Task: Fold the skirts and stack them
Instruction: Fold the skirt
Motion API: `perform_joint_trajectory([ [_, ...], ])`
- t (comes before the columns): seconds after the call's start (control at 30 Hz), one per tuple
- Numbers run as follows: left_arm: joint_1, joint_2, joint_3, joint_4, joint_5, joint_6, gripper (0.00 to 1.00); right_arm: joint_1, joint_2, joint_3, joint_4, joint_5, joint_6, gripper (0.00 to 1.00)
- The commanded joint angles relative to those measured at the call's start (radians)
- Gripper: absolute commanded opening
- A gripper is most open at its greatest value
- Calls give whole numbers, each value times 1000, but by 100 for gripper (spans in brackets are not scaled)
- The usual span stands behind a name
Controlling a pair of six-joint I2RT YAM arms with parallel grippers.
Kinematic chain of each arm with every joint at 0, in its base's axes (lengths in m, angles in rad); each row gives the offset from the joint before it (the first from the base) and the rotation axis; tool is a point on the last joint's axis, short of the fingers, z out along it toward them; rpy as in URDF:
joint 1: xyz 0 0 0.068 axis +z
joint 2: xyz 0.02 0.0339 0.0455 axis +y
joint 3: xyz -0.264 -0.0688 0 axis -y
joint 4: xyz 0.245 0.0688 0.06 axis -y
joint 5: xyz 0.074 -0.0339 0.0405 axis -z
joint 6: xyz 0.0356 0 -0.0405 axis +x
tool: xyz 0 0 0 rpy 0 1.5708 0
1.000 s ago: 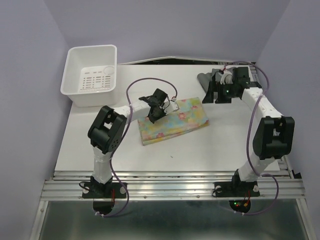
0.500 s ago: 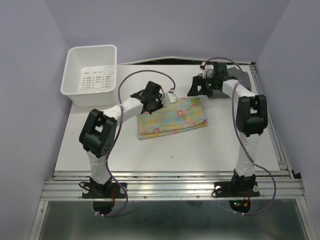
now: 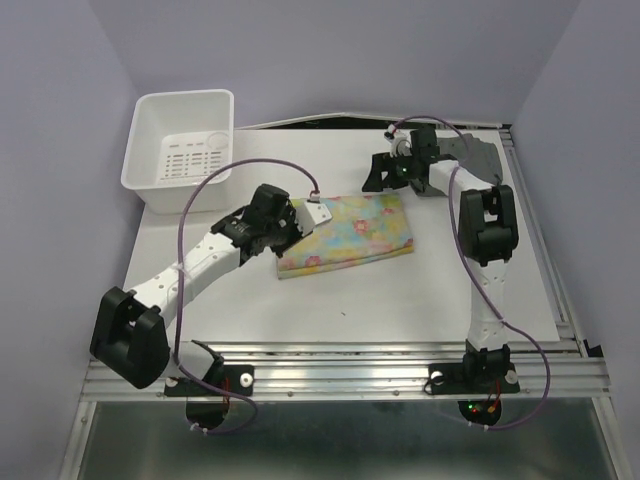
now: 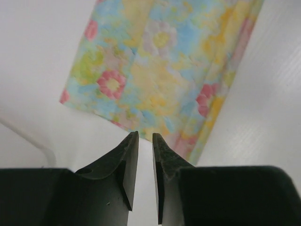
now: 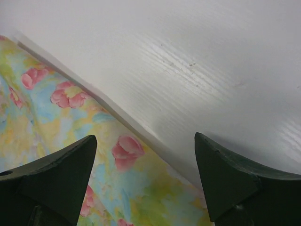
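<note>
The floral skirt (image 3: 352, 232) lies folded into a rectangle at the table's middle. The grey skirt (image 3: 480, 158) lies at the back right, partly hidden behind my right arm. My left gripper (image 3: 290, 232) is at the floral skirt's left end. In the left wrist view it (image 4: 145, 136) is nearly shut with nothing between the jaws, just short of the floral skirt's (image 4: 160, 66) edge. My right gripper (image 3: 383, 178) hovers at the skirt's back right corner. In the right wrist view it (image 5: 146, 139) is wide open over the floral skirt's (image 5: 70, 141) edge, holding nothing.
A white plastic bin (image 3: 150, 120) stands at the back left of the white table (image 3: 400, 300). Purple walls close in on the left, back and right. A metal rail (image 3: 350, 375) runs along the near edge.
My left arm has swung its elbow out leftward, its gripper rising above the floral skirt's left end. My right gripper has moved left from the grey skirt to the floral skirt's back corner.
</note>
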Motion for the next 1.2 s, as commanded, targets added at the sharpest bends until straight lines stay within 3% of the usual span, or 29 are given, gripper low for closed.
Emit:
perform_joint_trajectory([
  [0.0, -46, -67, -130, -129, 70, -36, 30, 5, 6, -48, -51, -25, -60, 86],
  [0.1, -82, -89, -181, -163, 56, -18, 29, 5, -19, -89, -106, -36, -89, 85],
  [0.3, -131, -49, -251, -189, 24, -8, 29, 5, -181, -323, -159, -56, -112, 85],
  [0.6, -90, 213, -262, -28, -76, -111, 23, 5, -362, -663, -201, -93, -46, 85],
  [0.8, 18, 351, -138, 45, -96, -142, 22, 5, -437, -790, -208, -160, -6, 82],
  [1.17, 38, 544, 173, 139, -56, -150, 23, 72, -517, -982, -45, -275, 213, 77],
])
